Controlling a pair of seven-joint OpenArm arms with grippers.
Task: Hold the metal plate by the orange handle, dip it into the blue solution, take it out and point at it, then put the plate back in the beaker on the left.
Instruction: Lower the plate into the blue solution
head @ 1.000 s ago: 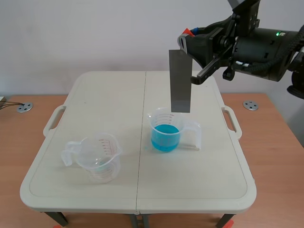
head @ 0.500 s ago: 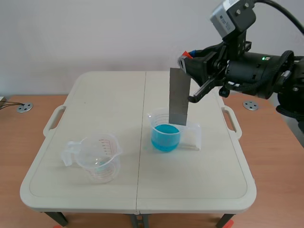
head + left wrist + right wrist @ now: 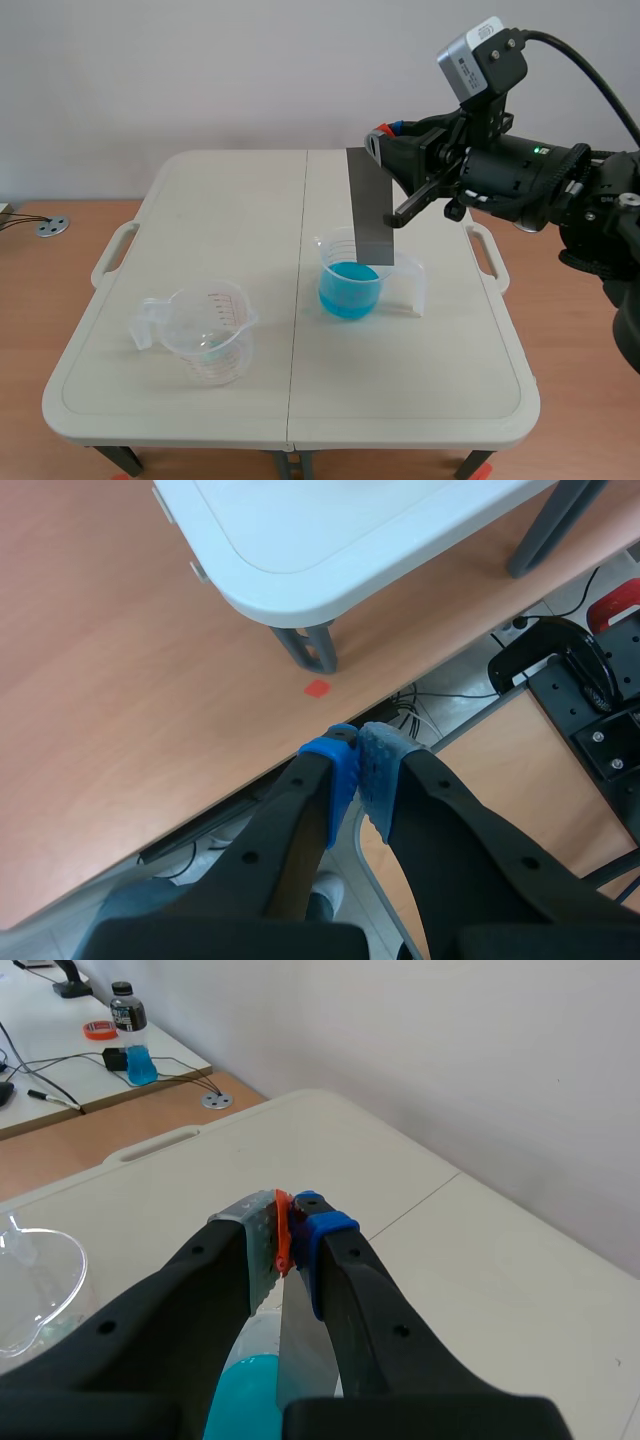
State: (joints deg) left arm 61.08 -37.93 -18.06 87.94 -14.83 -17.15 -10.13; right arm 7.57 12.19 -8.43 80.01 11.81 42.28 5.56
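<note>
A grey metal plate (image 3: 369,205) hangs upright from my right gripper (image 3: 383,140), which is shut on its orange handle (image 3: 283,1230). The plate's lower end sits inside the rim of the beaker of blue solution (image 3: 349,276) at the table's middle right, just above or touching the liquid. In the right wrist view the plate (image 3: 305,1360) drops down between my fingers toward the blue liquid (image 3: 240,1410). An empty clear beaker (image 3: 207,331) stands at the front left. My left gripper (image 3: 355,770) is shut on nothing, off the table, over the wooden desk.
The white folding table (image 3: 200,200) has handles at both sides. In the left wrist view, a table corner and leg (image 3: 310,645) lie ahead of the gripper. A side desk with a bottle (image 3: 128,1045) and cables shows in the right wrist view.
My right arm has come down and shifted slightly left, lowering the plate from above the blue beaker until its lower end is inside the beaker's rim.
</note>
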